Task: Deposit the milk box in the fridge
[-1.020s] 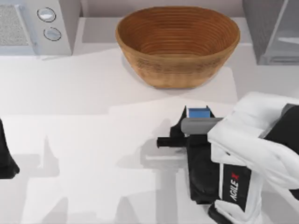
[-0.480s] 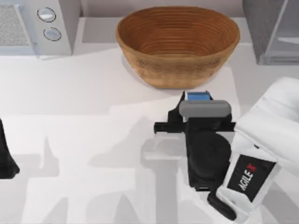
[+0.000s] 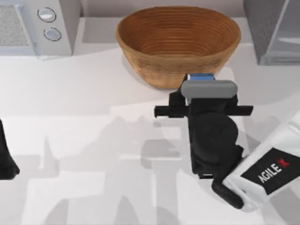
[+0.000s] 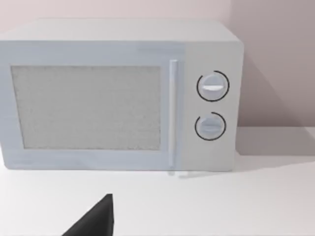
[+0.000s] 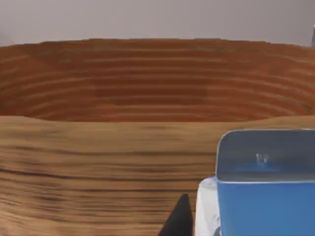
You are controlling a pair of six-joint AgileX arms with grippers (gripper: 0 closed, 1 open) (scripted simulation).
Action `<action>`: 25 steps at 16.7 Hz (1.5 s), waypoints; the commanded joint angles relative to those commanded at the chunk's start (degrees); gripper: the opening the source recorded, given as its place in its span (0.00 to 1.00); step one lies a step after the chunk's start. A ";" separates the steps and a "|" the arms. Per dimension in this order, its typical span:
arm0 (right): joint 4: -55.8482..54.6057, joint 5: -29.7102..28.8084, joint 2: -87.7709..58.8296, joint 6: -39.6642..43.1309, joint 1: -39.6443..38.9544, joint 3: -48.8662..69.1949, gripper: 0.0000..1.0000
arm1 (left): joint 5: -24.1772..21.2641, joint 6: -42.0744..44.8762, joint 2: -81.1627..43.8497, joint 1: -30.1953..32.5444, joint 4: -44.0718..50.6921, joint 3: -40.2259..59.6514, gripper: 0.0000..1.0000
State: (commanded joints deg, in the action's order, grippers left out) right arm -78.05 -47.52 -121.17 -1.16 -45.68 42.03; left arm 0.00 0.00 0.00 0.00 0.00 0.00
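The right tool (image 3: 200, 86) sits over the middle-right of the bench (image 3: 84, 93), just in front of the woven basket (image 3: 178, 44); the milk box (image 3: 200, 77) shows its blue top at the tool's front edge, close against the basket's near wall. In the right wrist view the milk box (image 5: 266, 182) stands upright between the tool's dark fingers (image 5: 179, 219), with the basket wall directly behind it; the tool appears closed on the carton, so the grasp is judged complete. Whether the carton is clear of the bench cannot be told.

The fridge (image 3: 272, 30) stands at the far right corner of the bench, well apart from the carton; its pale door panel appears angled outward, though how far it stands open cannot be told. Remaining work, as judged: carry the carton rightward past the basket, place it inside the fridge, release.

The left tool (image 3: 5, 159) is parked at the bench's left edge, facing the microwave (image 4: 118, 93).
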 joint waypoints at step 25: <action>29.32 14.12 42.87 0.68 11.10 -11.16 0.00 | 0.00 0.00 0.00 0.00 0.00 0.00 1.00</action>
State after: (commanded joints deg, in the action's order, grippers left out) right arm -48.73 -33.40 -78.29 -0.48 -34.59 30.87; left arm 0.00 0.00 0.00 0.00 0.00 0.00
